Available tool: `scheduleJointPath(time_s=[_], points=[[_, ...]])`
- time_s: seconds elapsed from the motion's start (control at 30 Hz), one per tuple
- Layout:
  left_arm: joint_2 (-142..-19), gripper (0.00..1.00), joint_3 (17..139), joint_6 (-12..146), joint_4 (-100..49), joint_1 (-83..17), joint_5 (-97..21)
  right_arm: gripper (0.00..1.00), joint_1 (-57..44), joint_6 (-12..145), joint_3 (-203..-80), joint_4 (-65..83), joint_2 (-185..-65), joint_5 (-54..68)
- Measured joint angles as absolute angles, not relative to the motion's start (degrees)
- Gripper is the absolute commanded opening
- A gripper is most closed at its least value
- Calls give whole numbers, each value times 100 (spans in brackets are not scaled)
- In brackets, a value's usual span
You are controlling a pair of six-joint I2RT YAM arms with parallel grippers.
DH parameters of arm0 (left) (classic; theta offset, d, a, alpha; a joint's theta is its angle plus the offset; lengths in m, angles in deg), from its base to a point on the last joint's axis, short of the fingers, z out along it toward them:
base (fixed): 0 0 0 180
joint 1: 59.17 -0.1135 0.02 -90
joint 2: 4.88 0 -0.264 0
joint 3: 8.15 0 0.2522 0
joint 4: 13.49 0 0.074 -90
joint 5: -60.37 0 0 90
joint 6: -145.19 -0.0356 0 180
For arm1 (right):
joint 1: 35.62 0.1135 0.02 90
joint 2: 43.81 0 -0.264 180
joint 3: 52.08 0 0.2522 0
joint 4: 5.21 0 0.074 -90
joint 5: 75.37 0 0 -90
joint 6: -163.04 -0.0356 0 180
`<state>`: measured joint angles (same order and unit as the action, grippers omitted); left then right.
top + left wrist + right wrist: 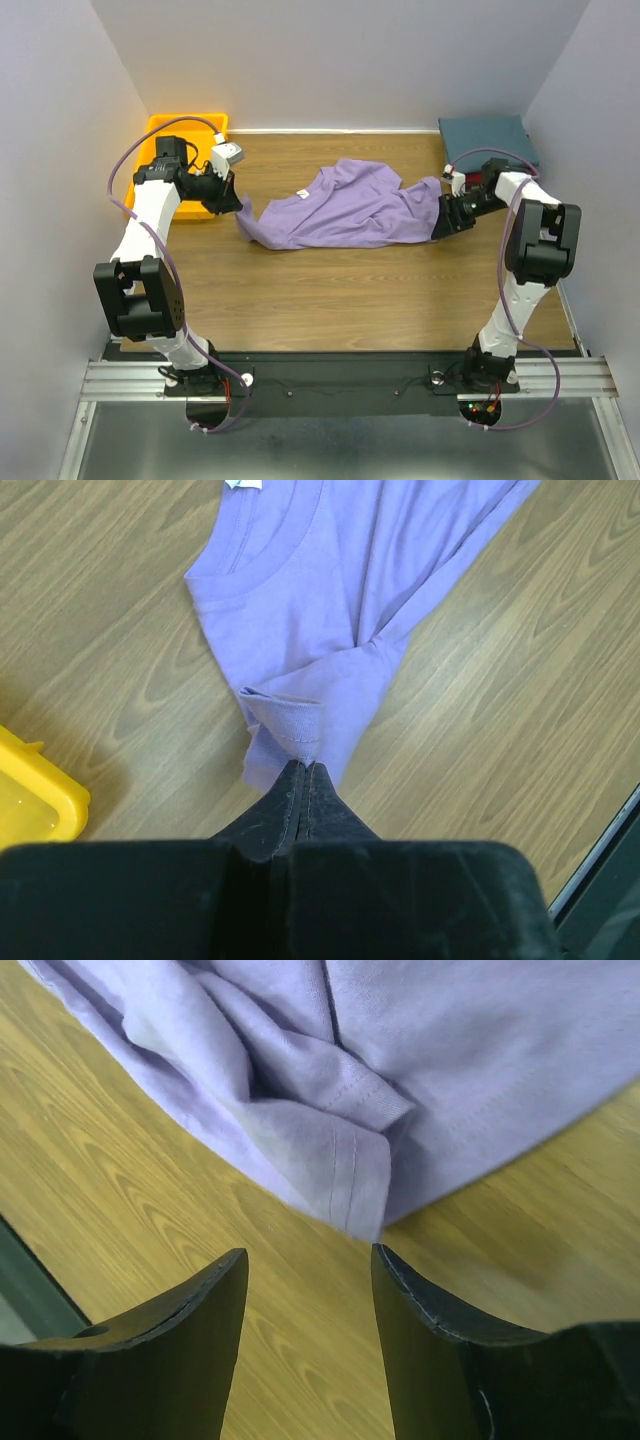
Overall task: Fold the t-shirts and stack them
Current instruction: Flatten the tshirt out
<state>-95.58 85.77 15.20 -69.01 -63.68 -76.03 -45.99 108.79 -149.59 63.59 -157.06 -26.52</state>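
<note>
Beside the yellow tray (155,125), the soft, limp lavender t-shirt (340,205) lies rumpled on the desk (330,290), its sleeve clenched in the left gripper (303,770), while the right gripper (309,1252) holds its jaws released before the hem corner, the likely hold.

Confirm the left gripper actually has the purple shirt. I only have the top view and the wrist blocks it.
Observer: Yes. In the left wrist view the left gripper is shut on a stitched hem of the purple shirt, with the cloth pinched right at the tips.
Operator: And the right one? From above it looks like it's on the cloth.
Observer: It's not gripping. In the right wrist view the right gripper is open. The shirt's hem corner lies just ahead of the tips, and there is only bare table between the jaws.
</note>
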Motion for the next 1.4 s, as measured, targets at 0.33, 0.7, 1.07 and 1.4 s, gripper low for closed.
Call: scheduleJointPath(time_s=[0.33,0.7,1.07,1.4], points=[[-9558,0,8577,1522,-6894,-6368,-7594,60,-4603,10802,-14989,6357,-16246,-2956],[-9567,0,8577,1562,-6863,-6368,-7592,61,-4605,10400,-15162,6292,-16349,-2903],[-9593,0,8577,1590,-6859,-6368,-7598,10,-4697,10241,-15260,6060,-16351,-2788],[-9593,0,8582,1824,-6730,-6368,-7657,1,-4732,10280,-15282,6499,-15237,-3063]])
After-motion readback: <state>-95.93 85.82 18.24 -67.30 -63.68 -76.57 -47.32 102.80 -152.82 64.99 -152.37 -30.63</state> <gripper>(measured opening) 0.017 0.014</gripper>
